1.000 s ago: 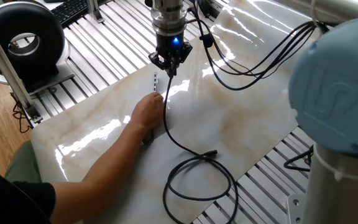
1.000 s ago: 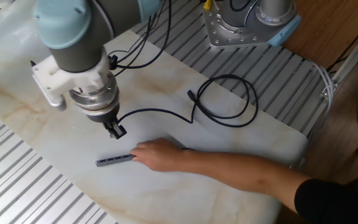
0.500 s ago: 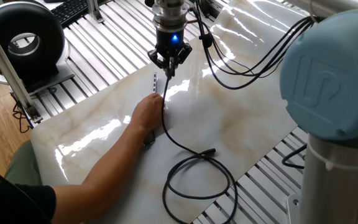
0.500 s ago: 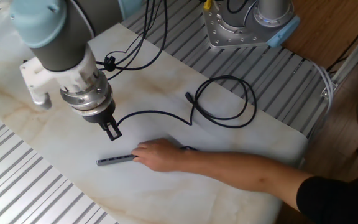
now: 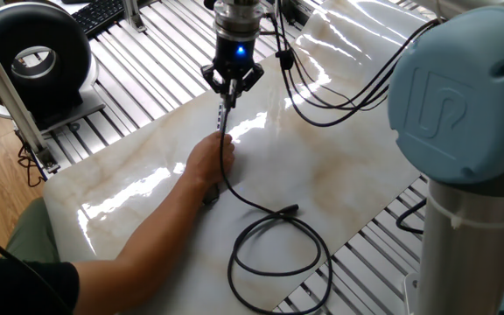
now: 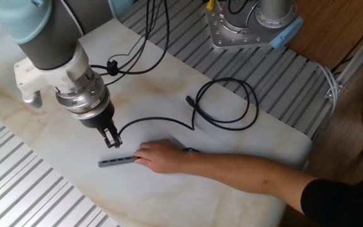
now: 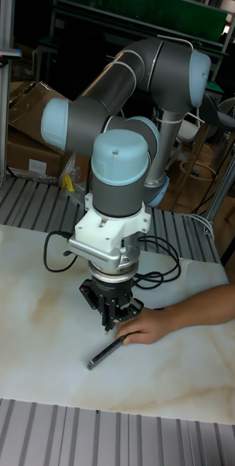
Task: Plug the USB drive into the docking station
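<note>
I pinch the USB drive [image 6: 113, 143] in my end effector [image 6: 111, 140], with my two fingers clamped on it. The drive hangs just above the counter [image 6: 244, 157], and its long thin black cable runs off to the right and curls into a big loop. The docking station [image 6: 117, 161] is a flat grey bar lying on the counter just near my fingers. A person's hand [image 6: 158, 156] presses on its right end and holds it down. In the tall fixed view, my end effector [image 7: 110, 318] hangs just over the bar [image 7: 105, 354], next to the hand [image 7: 145, 325].
</note>
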### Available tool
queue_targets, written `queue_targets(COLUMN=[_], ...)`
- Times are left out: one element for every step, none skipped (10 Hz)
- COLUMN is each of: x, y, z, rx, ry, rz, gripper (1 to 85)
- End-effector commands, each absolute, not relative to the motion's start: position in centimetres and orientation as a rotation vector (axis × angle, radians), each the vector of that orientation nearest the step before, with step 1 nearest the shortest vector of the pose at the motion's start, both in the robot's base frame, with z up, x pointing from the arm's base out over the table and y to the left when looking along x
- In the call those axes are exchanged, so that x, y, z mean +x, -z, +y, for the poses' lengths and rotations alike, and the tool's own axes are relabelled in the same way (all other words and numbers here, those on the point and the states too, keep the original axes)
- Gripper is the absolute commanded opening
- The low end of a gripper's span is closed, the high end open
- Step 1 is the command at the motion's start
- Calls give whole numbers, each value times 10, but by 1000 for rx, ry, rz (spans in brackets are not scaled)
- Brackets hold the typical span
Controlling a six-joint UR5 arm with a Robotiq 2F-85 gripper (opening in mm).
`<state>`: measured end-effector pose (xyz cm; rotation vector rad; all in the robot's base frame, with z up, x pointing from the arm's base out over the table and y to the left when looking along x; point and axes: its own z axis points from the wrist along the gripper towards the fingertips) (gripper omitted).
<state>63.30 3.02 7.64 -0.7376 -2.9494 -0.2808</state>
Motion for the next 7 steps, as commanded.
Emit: queue_targets(x=[640,641,642,641,638,637,636], y=[-79,-79,-77,-71,-67,-63,-62], z=[41,45,48,47,45,44,44], rx=[-811,-810,-808,-806,-803,-802,-803], ry=[348,365,382,366,341,335,338], rz=[-2923,-2920,-2915,-2911,-2908,-2906,-2907], gripper=[13,13,13,13,13,13,13])
